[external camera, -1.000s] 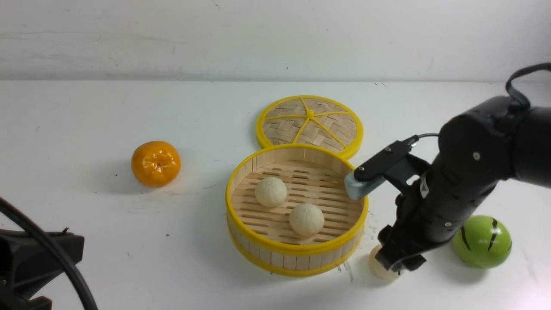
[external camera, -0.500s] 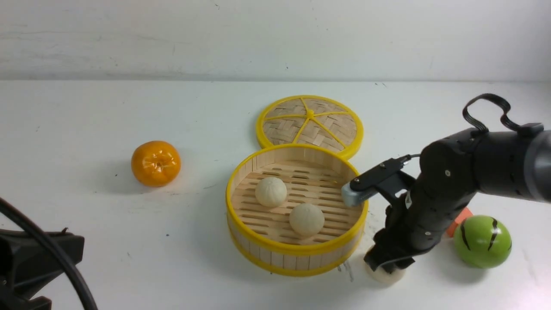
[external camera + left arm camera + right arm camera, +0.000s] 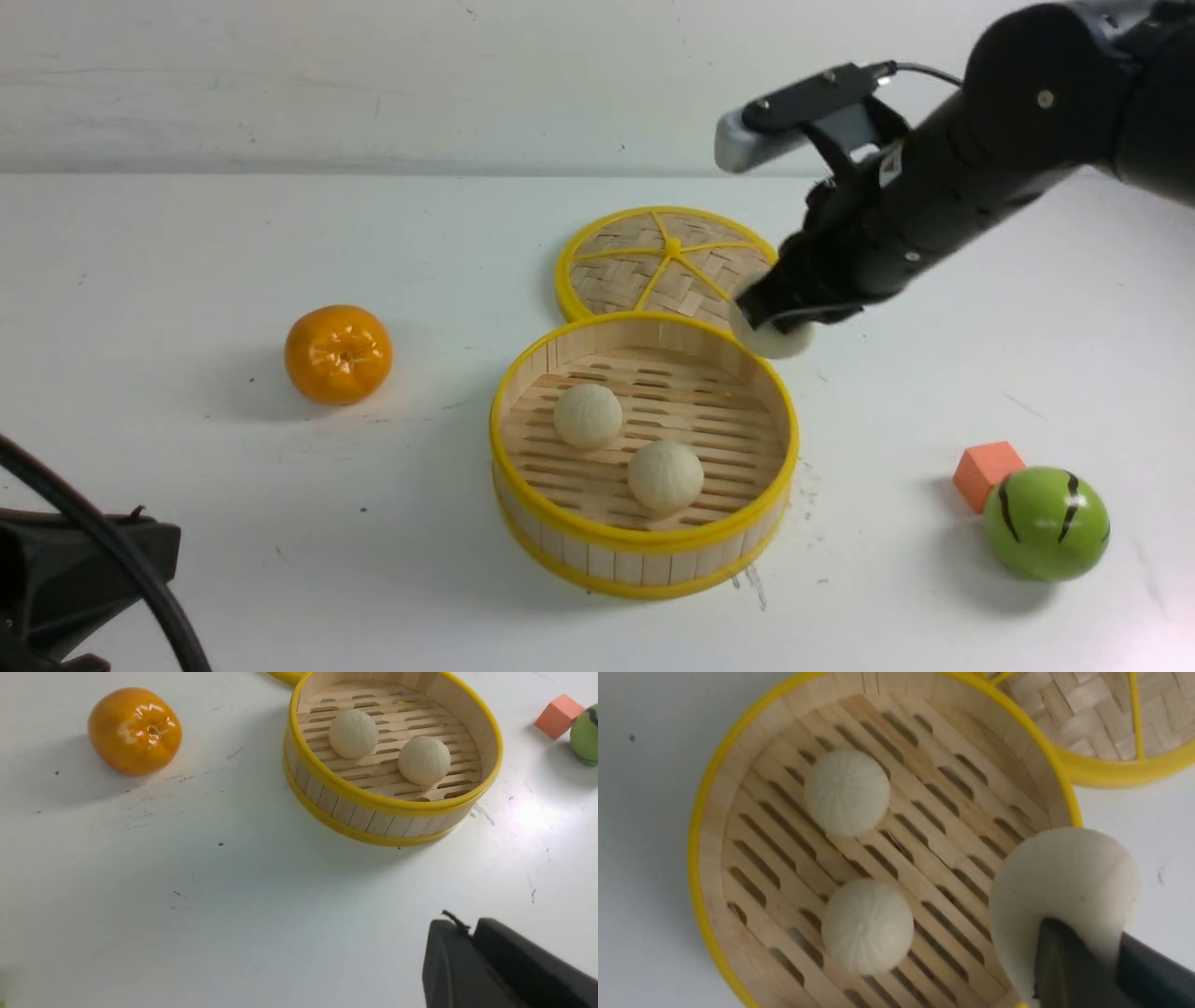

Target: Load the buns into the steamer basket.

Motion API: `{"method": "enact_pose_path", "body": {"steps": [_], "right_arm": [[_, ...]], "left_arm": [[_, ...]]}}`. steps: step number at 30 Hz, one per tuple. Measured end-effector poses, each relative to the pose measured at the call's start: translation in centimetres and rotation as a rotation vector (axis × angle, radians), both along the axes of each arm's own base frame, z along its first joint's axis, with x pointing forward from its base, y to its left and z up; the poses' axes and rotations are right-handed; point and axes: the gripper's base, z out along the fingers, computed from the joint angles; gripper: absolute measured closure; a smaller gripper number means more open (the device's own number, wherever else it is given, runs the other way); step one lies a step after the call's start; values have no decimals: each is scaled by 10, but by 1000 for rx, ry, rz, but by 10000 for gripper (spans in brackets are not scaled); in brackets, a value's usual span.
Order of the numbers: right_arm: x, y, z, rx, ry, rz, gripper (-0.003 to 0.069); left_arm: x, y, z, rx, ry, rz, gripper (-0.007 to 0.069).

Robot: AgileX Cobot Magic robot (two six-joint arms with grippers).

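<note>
Over the steamer basket rim, right claw clamping a bun

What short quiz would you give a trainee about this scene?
1. How many buns lie in the basket?
2. True or false: the right jaws are open and empty.
3. What lies beside the green ball? A: an orange. B: a cube. C: a lid.

Key
1. Two.
2. False: they are shut on the third bun, in the air by the basket's far rim.
3. B.
</note>
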Motion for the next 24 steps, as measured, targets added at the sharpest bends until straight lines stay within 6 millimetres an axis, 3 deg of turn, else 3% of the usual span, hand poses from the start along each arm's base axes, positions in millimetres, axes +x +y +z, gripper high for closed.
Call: {"method": "enact_pose_path", "body": {"steps": [2,6,8,10,11,12,13,15,16,19,24], "right_arm": [[6,4,-7,13,14,-3,639],[33,22,-68,15,148,14,572],[37,25,-83,13,181,12,529],[42,28,-100,13,210,5,445],[45,29,-106,15,213,1,364],[45,29,-107,15,213,0,354],[47,30,-103,21,198,-1,270],[47,30,-99,26,186,0,230],[46,29,-88,30,162,4,175],[42,26,-68,25,129,15,143],[6,8,23,28,-9,52,188]], "left_arm": [[0,0,0,0,0,0,567],[0,0,0,0,0,0,567],[0,0,0,0,0,0,566],[0,0,0,0,0,0,563],[0,0,0,0,0,0,559],[0,0,0,0,0,0,559],[0,0,0,0,0,0,556],[0,0,0,0,0,0,554],[0,0,0,0,0,0,552],[0,0,0,0,0,0,550],[0,0,0,0,0,0,550]]}}
